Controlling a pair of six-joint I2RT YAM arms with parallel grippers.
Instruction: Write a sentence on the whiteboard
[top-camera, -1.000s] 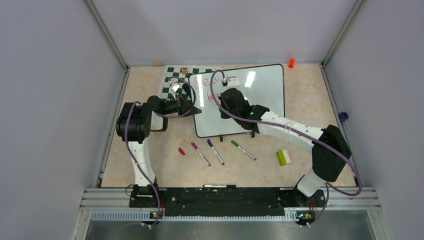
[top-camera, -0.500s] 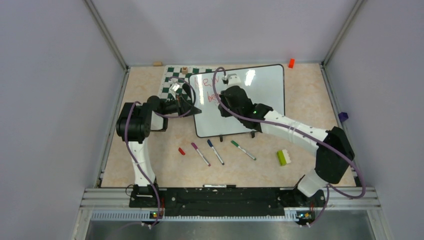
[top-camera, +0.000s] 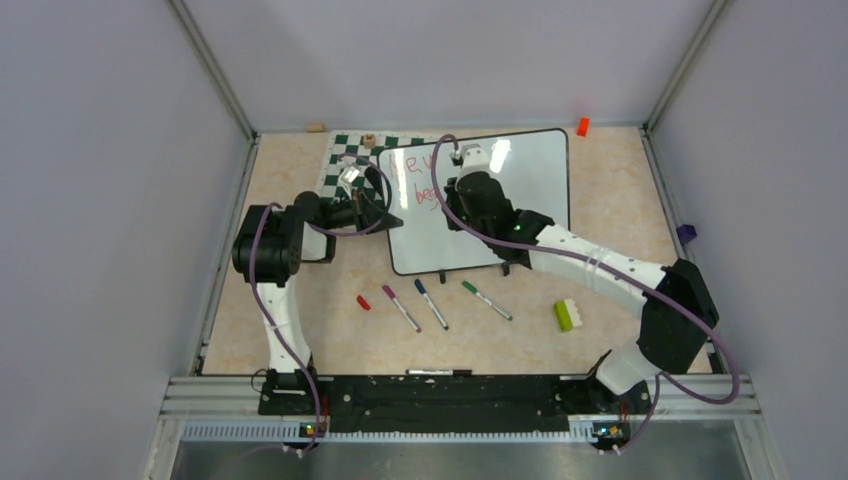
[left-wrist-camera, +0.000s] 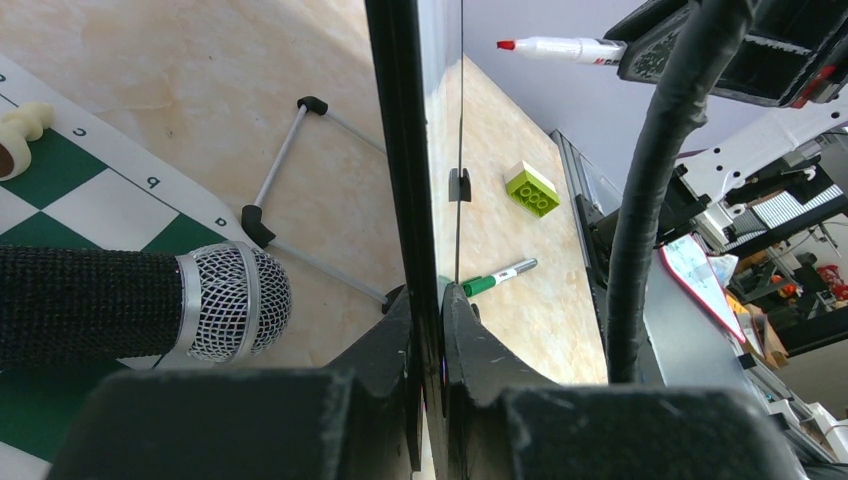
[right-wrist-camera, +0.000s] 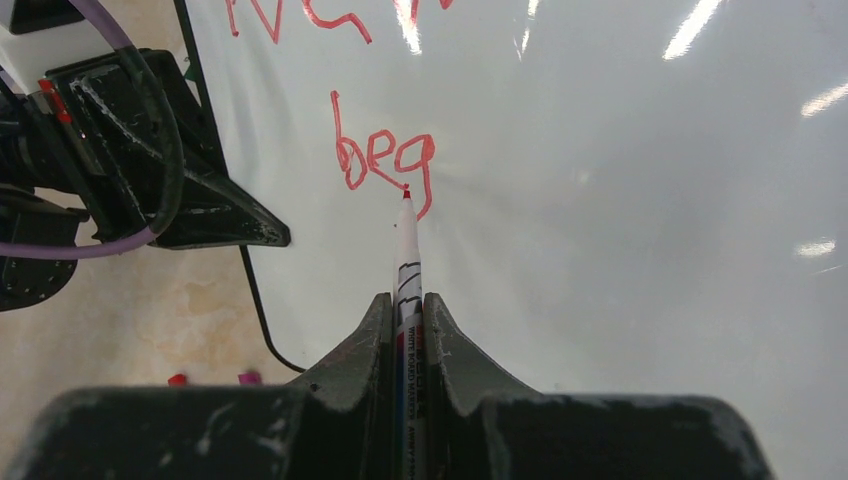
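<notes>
The whiteboard stands tilted on its feet mid-table. Red text on it reads "New" above "beg"; in the right wrist view "beg" is clear and "New" is cut off at the top. My right gripper is shut on a red marker, whose tip is just off the board near the "g". My left gripper is shut on the board's black left edge. The marker also shows in the left wrist view.
A green-and-white chessboard mat lies behind the board's left side. Purple, blue and green markers and a red cap lie in front. A green brick sits at the right. A microphone lies on the mat.
My right gripper has moved up a little with the marker, and more of the word "beg" now shows. The left arm and the board have not moved.
</notes>
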